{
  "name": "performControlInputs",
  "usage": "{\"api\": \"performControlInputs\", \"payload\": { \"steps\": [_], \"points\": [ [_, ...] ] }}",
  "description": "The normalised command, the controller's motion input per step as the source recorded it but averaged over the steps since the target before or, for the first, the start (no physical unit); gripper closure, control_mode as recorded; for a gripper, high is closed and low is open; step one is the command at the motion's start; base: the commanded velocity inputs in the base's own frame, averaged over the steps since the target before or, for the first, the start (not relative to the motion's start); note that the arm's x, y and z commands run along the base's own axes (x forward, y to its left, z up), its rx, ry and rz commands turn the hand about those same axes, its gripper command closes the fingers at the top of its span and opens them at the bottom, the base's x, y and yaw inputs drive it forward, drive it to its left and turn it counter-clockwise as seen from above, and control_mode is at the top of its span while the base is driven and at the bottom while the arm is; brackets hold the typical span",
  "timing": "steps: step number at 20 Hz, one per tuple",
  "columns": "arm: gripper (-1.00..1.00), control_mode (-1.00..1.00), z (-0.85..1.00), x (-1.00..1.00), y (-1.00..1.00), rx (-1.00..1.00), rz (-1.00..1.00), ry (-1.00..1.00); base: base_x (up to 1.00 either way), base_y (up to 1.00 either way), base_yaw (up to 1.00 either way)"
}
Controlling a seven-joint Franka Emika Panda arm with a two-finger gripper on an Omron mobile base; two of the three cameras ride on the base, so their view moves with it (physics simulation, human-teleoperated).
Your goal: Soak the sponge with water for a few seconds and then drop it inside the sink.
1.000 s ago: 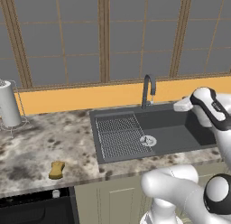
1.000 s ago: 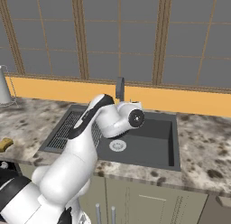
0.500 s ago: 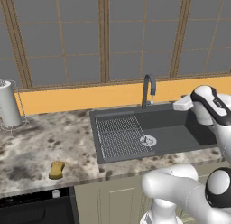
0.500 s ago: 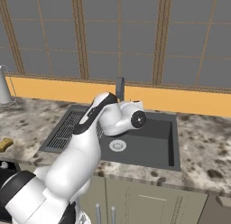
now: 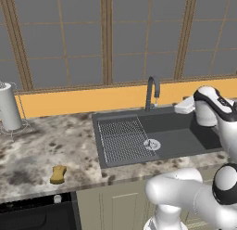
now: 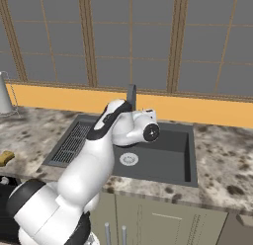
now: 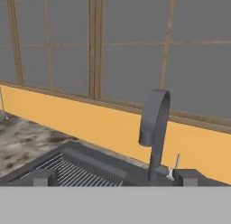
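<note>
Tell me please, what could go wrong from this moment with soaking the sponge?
1. The sponge lies on the counter far left of the sink, while the open, empty gripper points at the faucet. The long reach could end in a missed grasp.
2. No water stream is visible at the faucet, so the sponge may stay dry.
3. The sponge sits near the counter's front edge; a nudge could push it off.

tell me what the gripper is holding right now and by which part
Nothing is held. The gripper is open and empty near the faucet; the sponge lies on the counter.
</note>
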Motion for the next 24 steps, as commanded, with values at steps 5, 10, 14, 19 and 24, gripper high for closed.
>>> {"api": "performControlInputs", "payload": {
  "steps": [5,10,14,19,24],
  "points": [
    [-1.0,-1.0,-0.03,0.25,-0.02,0.0,0.0,-0.01,0.0,0.0,0.0],
    [-1.0,-1.0,-0.11,0.06,-0.01,0.0,0.0,0.0,0.0,0.0,0.0],
    [-1.0,-1.0,-0.11,0.06,0.0,0.0,0.0,0.0,0.0,0.0,0.0],
    [-1.0,-1.0,-0.17,0.12,0.0,0.0,0.0,0.0,0.0,0.0,0.0],
    [-1.0,-1.0,-0.18,0.16,0.0,0.0,0.0,0.0,0.0,0.0,0.0]
  ]
}}
